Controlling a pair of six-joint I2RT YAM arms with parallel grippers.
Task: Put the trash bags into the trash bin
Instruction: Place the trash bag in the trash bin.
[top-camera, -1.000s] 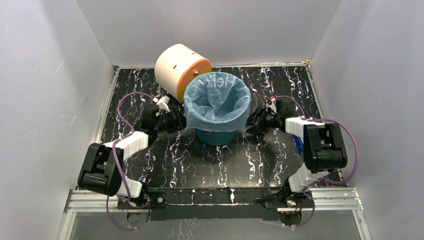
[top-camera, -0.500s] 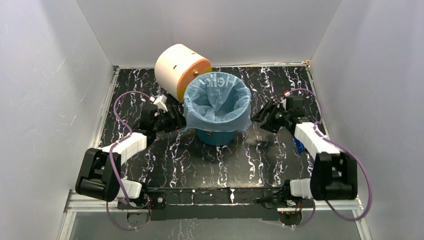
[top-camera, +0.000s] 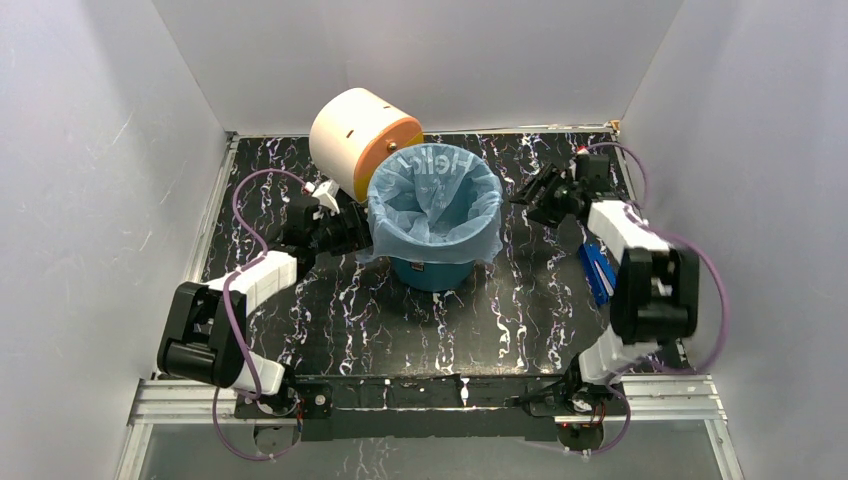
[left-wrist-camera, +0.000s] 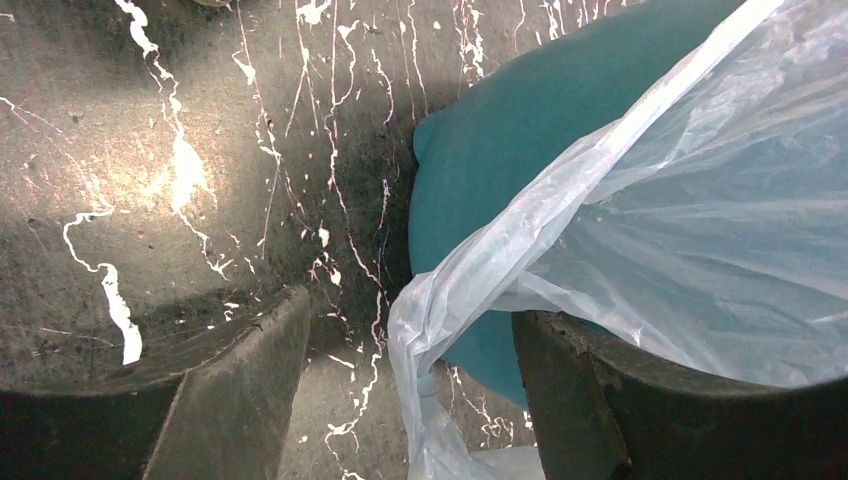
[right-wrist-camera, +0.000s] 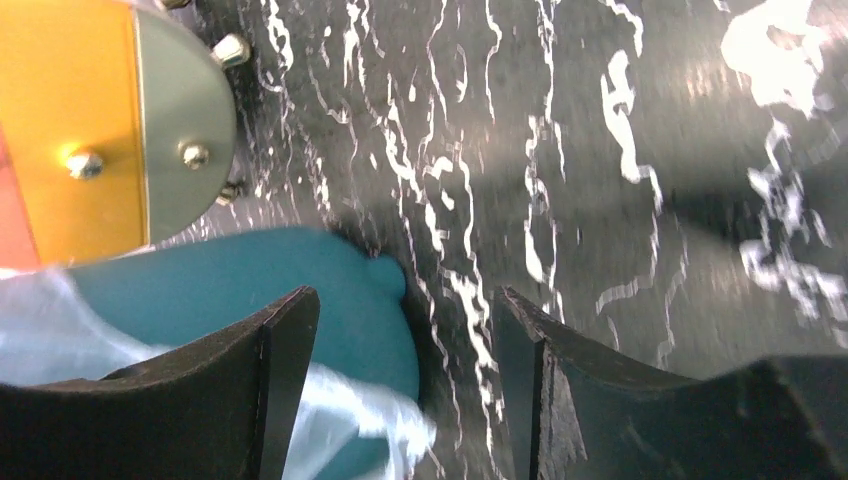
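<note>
The teal trash bin (top-camera: 430, 272) stands mid-table with the pale blue trash bag (top-camera: 436, 203) lining it, its hem folded out over the rim and "Hello" lettering at the far side. My left gripper (top-camera: 350, 233) is open at the bin's left side. In the left wrist view a loose fold of the bag (left-wrist-camera: 440, 320) hangs between the fingers (left-wrist-camera: 235, 395) without being pinched, against the bin wall (left-wrist-camera: 490, 160). My right gripper (top-camera: 527, 196) is open, off to the bin's far right, with a gap to it. The right wrist view shows the bin (right-wrist-camera: 300, 275) and bag edge (right-wrist-camera: 335, 415) by the left finger.
A cream and orange drum-shaped box (top-camera: 362, 137) lies on its side right behind the bin, touching the bag's rim; its orange end (right-wrist-camera: 70, 120) shows in the right wrist view. A small dark blue flat object (top-camera: 597, 271) lies near the right arm. White walls enclose the table.
The right gripper has pulled back from the bin's right side and swung toward the far right, uncovering the dark blue object. The left gripper edged slightly farther along the bin.
</note>
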